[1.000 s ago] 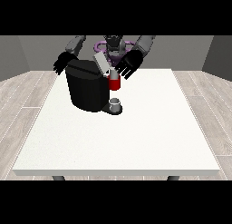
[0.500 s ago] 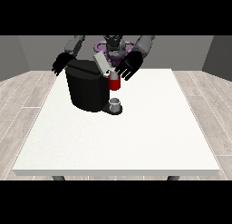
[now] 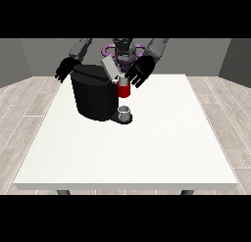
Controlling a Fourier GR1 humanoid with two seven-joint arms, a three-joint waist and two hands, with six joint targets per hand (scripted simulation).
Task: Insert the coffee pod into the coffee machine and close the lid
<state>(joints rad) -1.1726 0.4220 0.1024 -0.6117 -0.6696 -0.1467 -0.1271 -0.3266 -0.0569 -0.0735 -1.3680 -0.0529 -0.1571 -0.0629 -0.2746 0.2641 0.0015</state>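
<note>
A black coffee machine stands on the white table at the back left. Its grey lid is tilted up and open. The red coffee pod is over a small grey cup on the drip base. The hand at the view's right hovers just right of the lid and above the red pod, its fingers spread and pointing down. The hand at the view's left hangs open behind the machine's left top edge.
The robot's torso stands behind the table's far edge. Bare white tabletop stretches in front of and to the right of the machine.
The hand at the view's right has shifted slightly down. The hand at the view's left has shifted slightly left and down. Everything else stays as it was.
</note>
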